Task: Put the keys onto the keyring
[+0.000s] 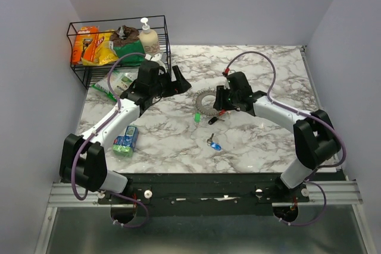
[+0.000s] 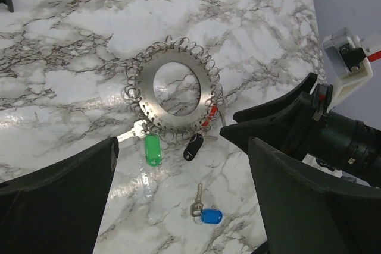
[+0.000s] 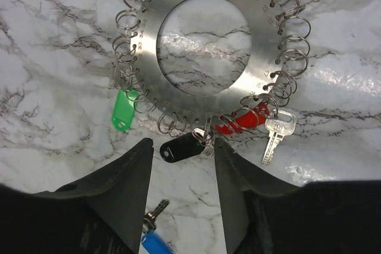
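Note:
The keyring (image 1: pixel 205 103) is a silvery toothed disc with an open centre and many small split rings round its rim, flat on the marble. It shows in the left wrist view (image 2: pixel 144 87) and the right wrist view (image 3: pixel 149 46). A green key (image 3: pixel 122 114), a black key (image 3: pixel 181 147) and a red key (image 3: pixel 241 120) with a silver blade (image 3: pixel 275 135) hang at its near rim. A blue key (image 1: pixel 214 144) lies loose, apart from the ring (image 2: pixel 208 215). My right gripper (image 3: pixel 183 154) is open, its tips either side of the black key. My left gripper (image 1: pixel 181 81) is open and empty, left of the ring.
A black wire basket (image 1: pixel 164 34) at the back left holds a soap bottle (image 1: pixel 148 37) and packets. A blue-green pack (image 1: pixel 125 140) and a green-and-white bag (image 1: pixel 105 92) lie on the left of the marble table (image 1: pixel 262 141). Walls stand on three sides.

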### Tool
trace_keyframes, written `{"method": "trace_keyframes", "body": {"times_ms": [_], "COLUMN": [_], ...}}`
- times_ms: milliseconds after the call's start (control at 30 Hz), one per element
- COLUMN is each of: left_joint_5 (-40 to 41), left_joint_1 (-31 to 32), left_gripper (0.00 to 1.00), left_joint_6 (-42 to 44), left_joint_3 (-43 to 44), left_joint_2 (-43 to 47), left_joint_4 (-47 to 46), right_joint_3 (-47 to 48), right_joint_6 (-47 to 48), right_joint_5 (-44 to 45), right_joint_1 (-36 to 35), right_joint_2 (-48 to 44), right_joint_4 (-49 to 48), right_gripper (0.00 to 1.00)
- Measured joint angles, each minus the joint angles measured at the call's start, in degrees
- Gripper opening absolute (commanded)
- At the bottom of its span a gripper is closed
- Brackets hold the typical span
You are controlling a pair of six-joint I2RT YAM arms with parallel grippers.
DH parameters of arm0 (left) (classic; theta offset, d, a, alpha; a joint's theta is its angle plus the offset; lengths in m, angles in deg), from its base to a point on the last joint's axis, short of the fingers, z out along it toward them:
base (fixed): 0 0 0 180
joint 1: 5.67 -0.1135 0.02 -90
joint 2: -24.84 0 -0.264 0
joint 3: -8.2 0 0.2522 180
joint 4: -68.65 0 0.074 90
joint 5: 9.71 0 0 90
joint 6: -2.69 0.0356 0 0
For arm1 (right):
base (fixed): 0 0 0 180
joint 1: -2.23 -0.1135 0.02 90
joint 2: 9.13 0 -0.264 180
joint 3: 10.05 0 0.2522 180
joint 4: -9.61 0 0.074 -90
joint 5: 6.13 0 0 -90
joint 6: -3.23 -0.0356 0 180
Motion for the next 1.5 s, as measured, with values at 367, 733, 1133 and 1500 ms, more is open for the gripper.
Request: {"method": "trace_keyframes", "body": {"times_ms": [367, 733, 1133, 1500], "left_joint_5": [1.0, 2.6, 4.7, 5.7], "left_joint_1": [0.0, 0.0, 0.0, 0.0], "left_gripper": [0.99, 0.99, 0.99, 0.99], "left_joint_6": [1.9, 3.5, 5.2, 6.1], "left_joint_3": [0.2, 0.2, 0.2, 0.2], "left_joint_2": [-1.8, -2.1, -2.6, -2.8], "left_joint_4": [2.5, 2.6, 4.5, 5.5], "right_joint_3": [2.2, 4.3, 4.3, 4.2], "right_joint_6": [-1.0, -1.0, -0.4, 0.0], "right_joint_5": [0.4, 1.2, 1.2, 2.8], "right_joint_1": [0.0, 0.0, 0.0, 0.0], "right_joint_2": [7.5, 11.3, 9.0, 6.8], "right_joint_4": [0.1, 0.2, 0.5, 0.9], "right_gripper": [0.37, 0.01, 0.01, 0.58]}}
